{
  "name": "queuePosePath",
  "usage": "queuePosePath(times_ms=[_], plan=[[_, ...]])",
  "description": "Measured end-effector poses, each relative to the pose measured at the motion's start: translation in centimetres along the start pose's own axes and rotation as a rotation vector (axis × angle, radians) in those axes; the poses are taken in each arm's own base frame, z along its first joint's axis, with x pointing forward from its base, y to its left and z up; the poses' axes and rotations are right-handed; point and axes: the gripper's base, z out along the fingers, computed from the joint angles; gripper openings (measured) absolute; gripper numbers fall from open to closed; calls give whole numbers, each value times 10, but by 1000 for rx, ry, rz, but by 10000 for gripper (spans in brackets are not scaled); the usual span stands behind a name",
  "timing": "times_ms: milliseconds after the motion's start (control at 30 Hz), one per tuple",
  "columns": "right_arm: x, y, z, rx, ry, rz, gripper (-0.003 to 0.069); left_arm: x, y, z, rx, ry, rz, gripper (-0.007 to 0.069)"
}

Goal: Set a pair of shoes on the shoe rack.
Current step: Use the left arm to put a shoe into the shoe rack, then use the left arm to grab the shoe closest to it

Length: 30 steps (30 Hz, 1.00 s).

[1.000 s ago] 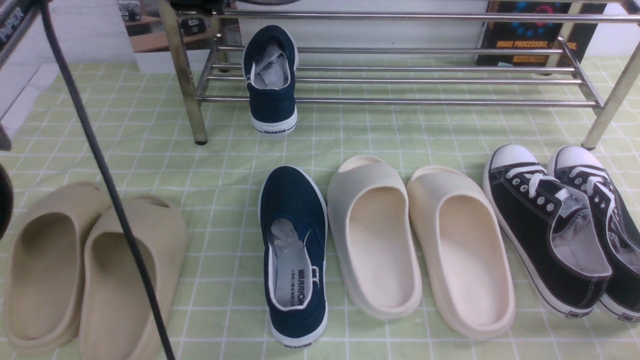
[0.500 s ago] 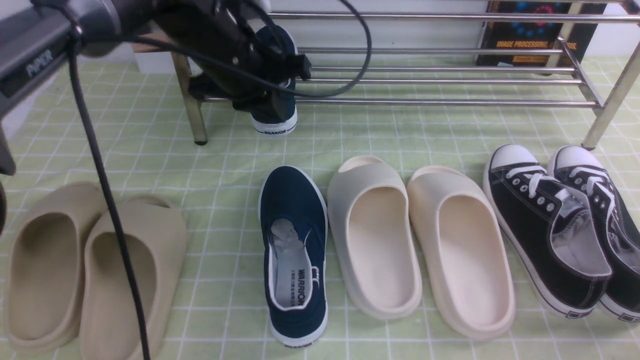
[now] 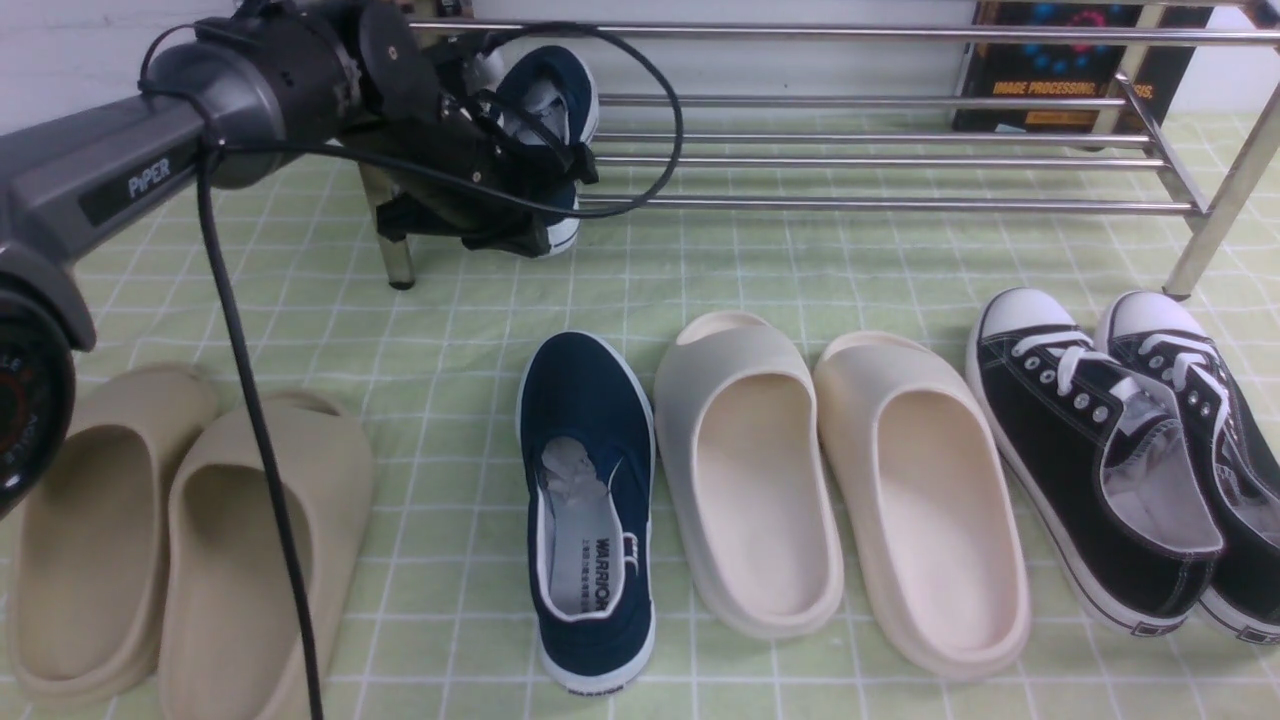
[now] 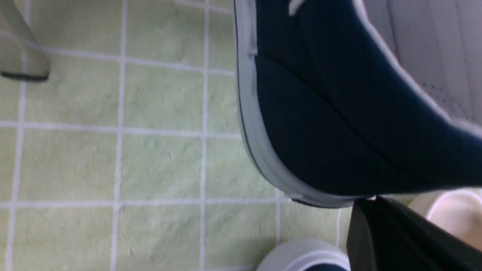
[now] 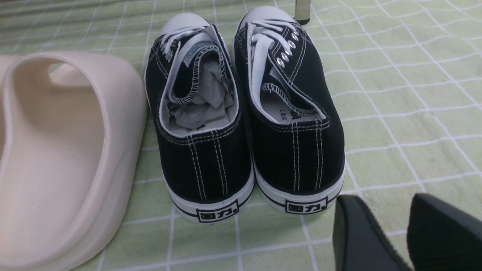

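My left gripper (image 3: 530, 232) is clenched at the heel of the navy slip-on (image 3: 552, 92) on the shoe rack's (image 3: 900, 204) far-left end. One finger (image 4: 391, 237) touches its heel sole; I cannot tell whether I pinch it. The other navy slip-on (image 3: 588, 430) lies nearer, apart.

Navy shoe (image 4: 339, 131), white-soled, noted close up over green checked cloth (image 4: 113, 162); dark gripper finger (image 4: 395, 241) seen at its heel.
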Motion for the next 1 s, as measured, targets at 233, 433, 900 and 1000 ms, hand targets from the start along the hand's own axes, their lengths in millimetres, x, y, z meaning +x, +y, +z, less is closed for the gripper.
queuePosePath(times_ms=[233, 433, 900, 1000], plan=[[0, 0, 0, 0, 0, 0, 239, -6, 3, 3, -11, -60, 19, -13], [0, 0, 0, 0, 0, 0, 239, -2, 7, 14, -26, -39, 22, -13], [0, 0, 0, 0, 0, 0, 239, -14, -16, -86, -63, 50, 161, 232], [0, 0, 0, 0, 0, 0, 239, -4, -23, -137, -79, 135, 219, 230]])
